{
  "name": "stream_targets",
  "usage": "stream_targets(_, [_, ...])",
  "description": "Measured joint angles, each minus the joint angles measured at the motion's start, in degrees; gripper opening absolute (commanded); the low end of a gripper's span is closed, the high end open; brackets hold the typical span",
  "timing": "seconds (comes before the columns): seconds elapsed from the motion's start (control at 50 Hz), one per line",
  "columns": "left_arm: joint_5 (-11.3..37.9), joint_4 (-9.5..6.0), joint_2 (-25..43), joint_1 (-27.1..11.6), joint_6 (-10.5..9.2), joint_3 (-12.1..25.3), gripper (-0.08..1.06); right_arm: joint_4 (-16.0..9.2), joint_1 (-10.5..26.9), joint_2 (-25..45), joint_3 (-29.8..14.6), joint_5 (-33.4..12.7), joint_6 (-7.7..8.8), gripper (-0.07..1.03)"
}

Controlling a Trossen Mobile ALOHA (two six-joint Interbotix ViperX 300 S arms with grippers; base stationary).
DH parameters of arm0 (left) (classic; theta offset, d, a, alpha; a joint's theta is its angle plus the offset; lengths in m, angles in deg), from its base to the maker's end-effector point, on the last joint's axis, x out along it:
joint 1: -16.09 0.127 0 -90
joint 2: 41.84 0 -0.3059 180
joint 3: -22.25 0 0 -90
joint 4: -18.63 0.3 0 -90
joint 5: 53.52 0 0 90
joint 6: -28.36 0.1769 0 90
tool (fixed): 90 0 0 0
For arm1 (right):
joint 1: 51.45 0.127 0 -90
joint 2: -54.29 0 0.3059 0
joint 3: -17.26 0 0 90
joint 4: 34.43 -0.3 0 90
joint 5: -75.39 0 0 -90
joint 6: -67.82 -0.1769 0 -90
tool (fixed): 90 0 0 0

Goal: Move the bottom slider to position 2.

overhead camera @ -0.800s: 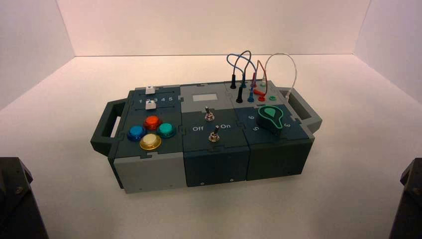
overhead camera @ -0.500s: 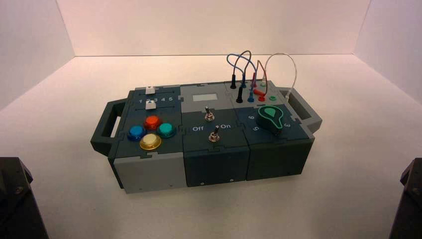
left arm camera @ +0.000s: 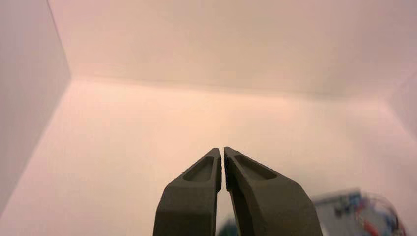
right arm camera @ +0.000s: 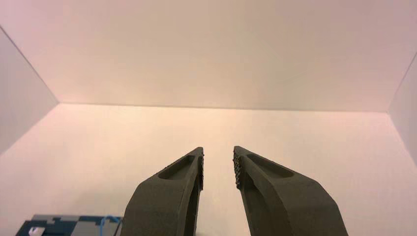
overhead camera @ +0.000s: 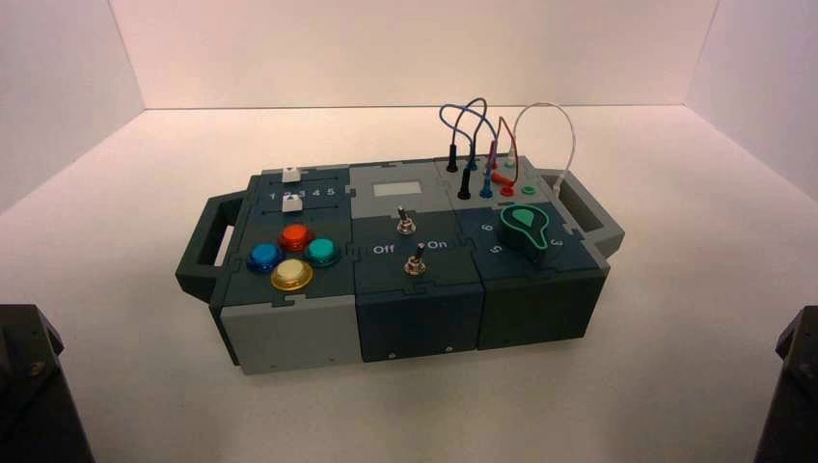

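- Bottom slider [overhead camera: 290, 200] — a tiny white cube-shaped knob — sits on the box's [overhead camera: 289, 338] far left panel, just behind the cluster of four coloured round buttons [overhead camera: 292, 257] and nearer to them than its twin white knob [overhead camera: 290, 175].
- A row of small white digits runs along its track; the knob stands at the left end of that row, roughly over where position 2 [overhead camera: 288, 196] should be, though from where I stand I cannot read its setting for certain.
- Neither arm has reached the box: both are held high over the near corners of the counter [overhead camera: 675, 318], left arm on the left, right arm on the right, well apart from the slider.
- Left gripper [left arm camera: 222, 164] has its fingers pressed nearly together, holding nothing; its wrist camera looks across bare counter, with only a blurred corner of the box at the edge.
- Right gripper [right arm camera: 218, 164] has its fingers parted wide — also empty.
- My reading: the task is at its very start, the approach not yet begun.
- The left arm looks the better placed, since the slider lies on its side of the box. The next move calls for bringing a fingertip down beside the little knob, then nudging it along its track, gently, as the knob is so small and the twin so near.
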Motion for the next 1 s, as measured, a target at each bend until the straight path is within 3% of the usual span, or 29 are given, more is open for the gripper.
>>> stream_targets(0.16, [10.11, -0.35, 4.57, -2.72, 0.0, 2.9, 0.03, -1.23, 1.05, 2.81, -1.41, -3.69, -0.09, 0.34])
stream_targets(0.22, [13.54, -0.62, 7.47, -5.63, 0.0, 4.13, 0.03, -2.02, 2.81, 5.01, -1.93, -5.01, -0.09, 0.35])
stream_targets(0.44, [17.75, -2.55, 12.74, -13.8, 0.09, 5.36, -0.03, -5.01, 11.34, 11.34, -3.6, -9.14, -0.18, 0.35])
stream_targets(0.64, [20.74, -3.34, 13.8, -15.29, 0.0, 5.36, -0.03, -9.4, 21.45, 16.52, -6.06, -13.1, -0.53, 0.34])
stream_targets(0.72, [21.45, -3.34, 13.97, -15.29, 0.0, 5.36, -0.03, -10.63, 23.99, 18.19, -7.03, -14.24, -0.53, 0.28])
stream_targets(0.94, [24.17, -3.25, 16.79, -15.38, 0.44, 5.98, -0.03, -12.92, 28.39, 26.19, -12.22, -18.98, -0.53, -0.03])
stream_targets(1.0, [24.52, -3.25, 17.31, -15.38, 0.53, 6.06, -0.03, -13.1, 28.74, 28.04, -13.36, -19.6, -0.53, -0.02])
